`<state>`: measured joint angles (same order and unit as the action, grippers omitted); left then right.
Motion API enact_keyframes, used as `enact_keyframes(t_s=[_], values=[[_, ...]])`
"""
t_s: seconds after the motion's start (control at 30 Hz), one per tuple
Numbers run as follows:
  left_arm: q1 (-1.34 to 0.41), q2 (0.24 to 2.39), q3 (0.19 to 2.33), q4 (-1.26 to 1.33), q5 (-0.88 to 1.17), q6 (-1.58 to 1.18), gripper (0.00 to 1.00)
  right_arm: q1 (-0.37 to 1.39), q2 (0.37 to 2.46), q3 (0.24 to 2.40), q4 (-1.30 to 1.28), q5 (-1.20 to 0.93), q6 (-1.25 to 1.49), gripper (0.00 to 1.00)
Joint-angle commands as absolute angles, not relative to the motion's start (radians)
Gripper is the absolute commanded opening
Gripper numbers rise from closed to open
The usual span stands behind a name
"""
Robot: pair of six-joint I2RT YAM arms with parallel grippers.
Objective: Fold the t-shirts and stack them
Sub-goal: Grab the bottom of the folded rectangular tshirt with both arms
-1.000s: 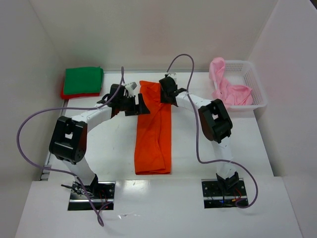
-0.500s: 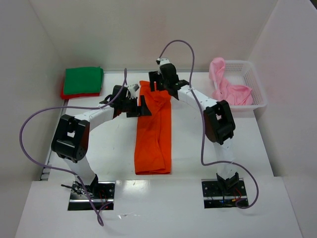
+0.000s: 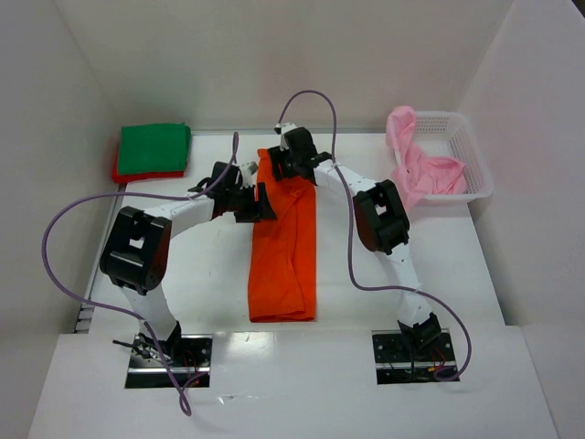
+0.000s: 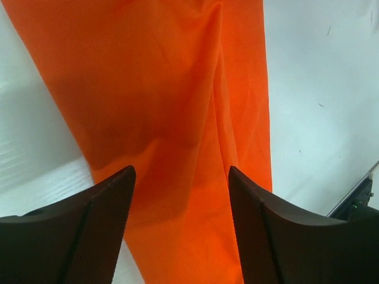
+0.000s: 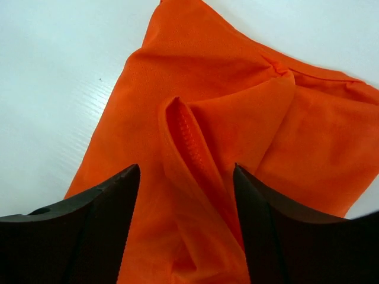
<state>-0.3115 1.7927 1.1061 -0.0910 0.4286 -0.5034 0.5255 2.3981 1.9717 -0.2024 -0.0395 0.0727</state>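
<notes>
Orange t-shirt (image 3: 283, 261) lies mid-desk (image 3: 206, 274) as a narrow strip, long axis running near to far. Both arms stand over its far end: right end effector (image 5: 186, 167) above a raised crease, left end effector (image 4: 180, 170) at the left edge. Both gape wide, gripping nothing.

Your kit: left arm (image 3: 137, 251) and right arm (image 3: 379, 219), white links, blocky black joint housings. One purple cable (image 3: 311, 91) looping off each. Black base plates (image 3: 192, 355), loose wiring. Your left gripper (image 4: 180, 171), right gripper (image 5: 186, 168): black fingers (image 4: 89, 236), finely dimpled.
</notes>
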Motion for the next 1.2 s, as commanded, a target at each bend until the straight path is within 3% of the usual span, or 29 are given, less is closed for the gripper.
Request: enact_keyframes(t_s=[0.0,0.1,0.13,0.27,0.5,0.57,0.6,0.7,0.73,0.77,0.93,1.17], values=[[-0.324,1.795,1.106,-0.083,0.446,-0.499,0.71,0.529,2.401,2.048,-0.192,-0.029,0.038,0.69],[-0.324,1.795,1.088,-0.092,0.456,-0.499,0.65,0.529,2.421,2.079,-0.201,-0.02,0.038,0.54],[-0.324,1.795,1.088,-0.092,0.456,-0.499,0.63,0.529,2.431,2.095,-0.21,-0.02,0.038,0.45],[-0.324,1.795,1.078,-0.101,0.456,-0.499,0.61,0.529,2.441,2.106,-0.21,-0.011,0.038,0.27],[-0.333,1.804,1.069,-0.101,0.456,-0.508,0.61,0.52,2.441,2.106,-0.219,-0.002,0.038,0.07],[-0.333,1.804,1.06,-0.101,0.456,-0.508,0.61,0.511,2.441,2.106,-0.228,-0.002,0.038,0.08],[-0.333,1.804,1.06,-0.101,0.456,-0.508,0.61,0.511,2.431,2.106,-0.229,-0.002,0.049,0.19],[-0.333,1.804,1.06,-0.101,0.456,-0.508,0.61,0.502,2.413,2.097,-0.219,-0.002,0.049,0.37],[-0.333,1.804,1.06,-0.101,0.456,-0.508,0.61,0.502,2.413,2.085,-0.21,-0.002,0.049,0.56],[-0.333,1.804,1.06,-0.101,0.456,-0.508,0.61,0.502,2.413,2.085,-0.21,-0.015,0.049,0.6],[-0.333,1.804,1.06,-0.101,0.456,-0.508,0.61,0.502,2.404,2.072,-0.187,-0.066,0.058,0.62],[-0.333,1.813,1.051,-0.101,0.456,-0.499,0.61,0.502,2.431,2.094,-0.215,-0.127,0.058,0.48]])
